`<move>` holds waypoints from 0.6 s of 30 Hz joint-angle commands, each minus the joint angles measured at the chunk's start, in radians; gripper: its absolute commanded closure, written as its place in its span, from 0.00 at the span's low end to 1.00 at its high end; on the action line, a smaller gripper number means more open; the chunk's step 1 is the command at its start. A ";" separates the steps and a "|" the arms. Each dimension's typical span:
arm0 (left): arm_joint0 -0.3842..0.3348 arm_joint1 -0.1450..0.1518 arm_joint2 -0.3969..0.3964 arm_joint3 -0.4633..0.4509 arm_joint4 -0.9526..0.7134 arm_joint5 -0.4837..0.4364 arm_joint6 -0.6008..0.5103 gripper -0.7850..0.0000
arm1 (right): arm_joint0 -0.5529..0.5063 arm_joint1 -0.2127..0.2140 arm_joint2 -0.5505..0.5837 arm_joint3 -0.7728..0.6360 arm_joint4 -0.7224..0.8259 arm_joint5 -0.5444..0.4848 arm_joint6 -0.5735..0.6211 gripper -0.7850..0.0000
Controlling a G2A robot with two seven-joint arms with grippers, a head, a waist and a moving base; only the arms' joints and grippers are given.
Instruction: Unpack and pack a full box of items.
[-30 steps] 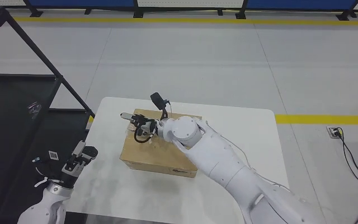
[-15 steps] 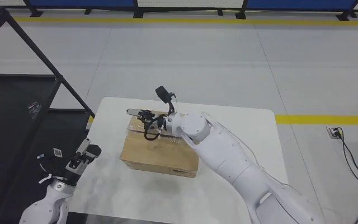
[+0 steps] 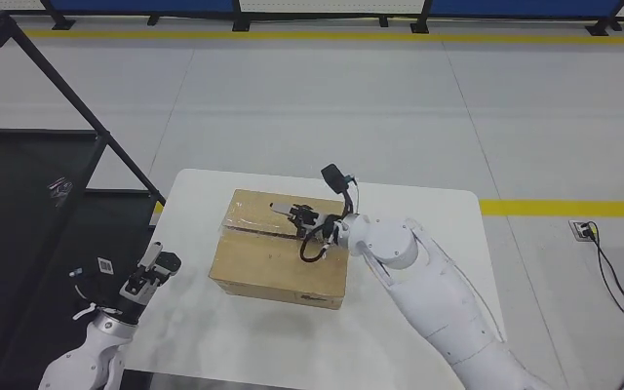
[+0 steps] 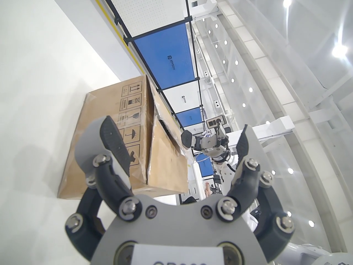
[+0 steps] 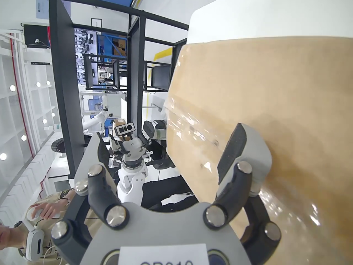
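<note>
Now | right hand (image 3: 285,209) slid along box (image 3: 263,263) top toward middle

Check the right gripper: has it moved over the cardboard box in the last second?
Yes. In the top view the right gripper, open, has slid along the taped far side of the cardboard box, from its far-left corner toward the middle.
</note>
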 commanded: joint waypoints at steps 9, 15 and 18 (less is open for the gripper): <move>-0.001 -0.002 0.025 -0.016 0.024 0.010 0.023 0.00 | -0.085 0.044 0.121 -0.045 -0.043 0.101 0.085 0.00; 0.001 -0.001 0.025 -0.016 0.028 0.011 0.030 0.00 | -0.083 0.052 0.138 -0.007 -0.046 0.086 0.109 0.00; 0.002 0.000 0.025 -0.016 0.029 0.011 0.031 0.00 | -0.100 0.057 0.158 -0.017 -0.035 0.065 0.106 0.00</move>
